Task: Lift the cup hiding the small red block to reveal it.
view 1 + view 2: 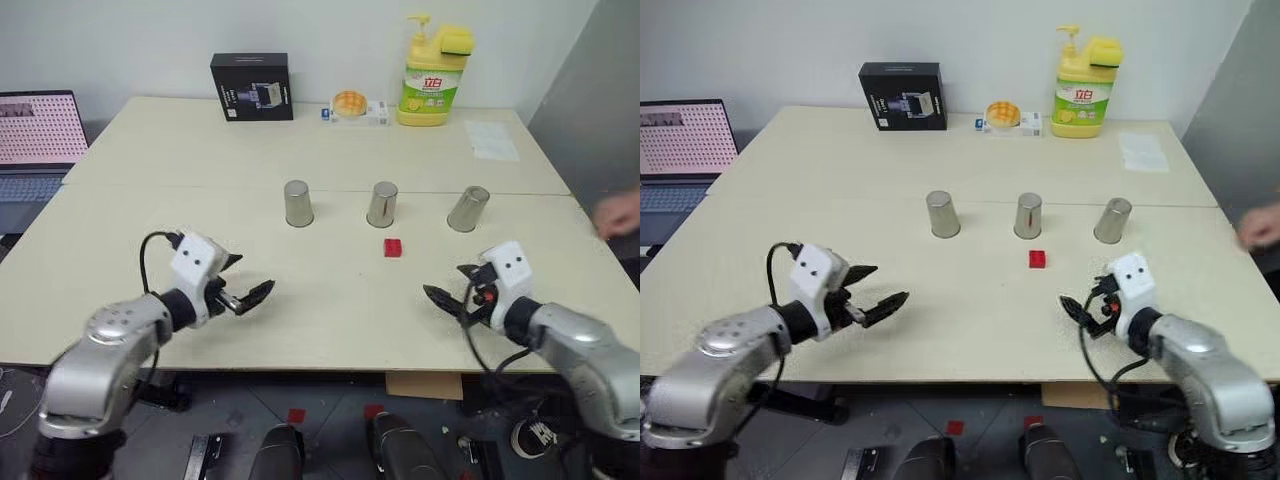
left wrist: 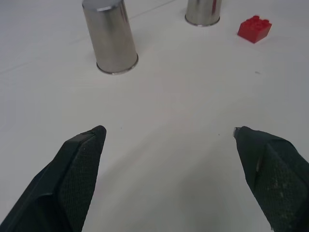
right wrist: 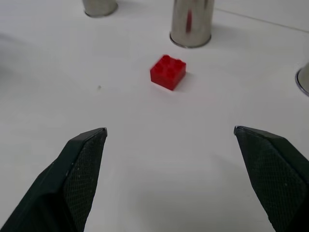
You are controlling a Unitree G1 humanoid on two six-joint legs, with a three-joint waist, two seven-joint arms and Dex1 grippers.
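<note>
Cups [image 1: 382, 204] upside down in a row, red block [image 1: 392, 247] exposed studs up, both grippers [image 1: 243, 287] [image 1: 452, 290] spread, empty.

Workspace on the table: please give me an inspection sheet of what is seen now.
Surface: pale beige table, seam across the middle.
Job's things: three upside-down silvery steel cups in a row, left cup, middle cup, right cup; small red plastic block uncovered, in front of the middle cup.
Clutter: black box, yellow soap bottle, paper sheet at the far edge.
Grippers: left tool open, empty; right tool open, empty.
Cables: black cable at the left wrist.
Surroundings: laptop; a person's hand.
</note>
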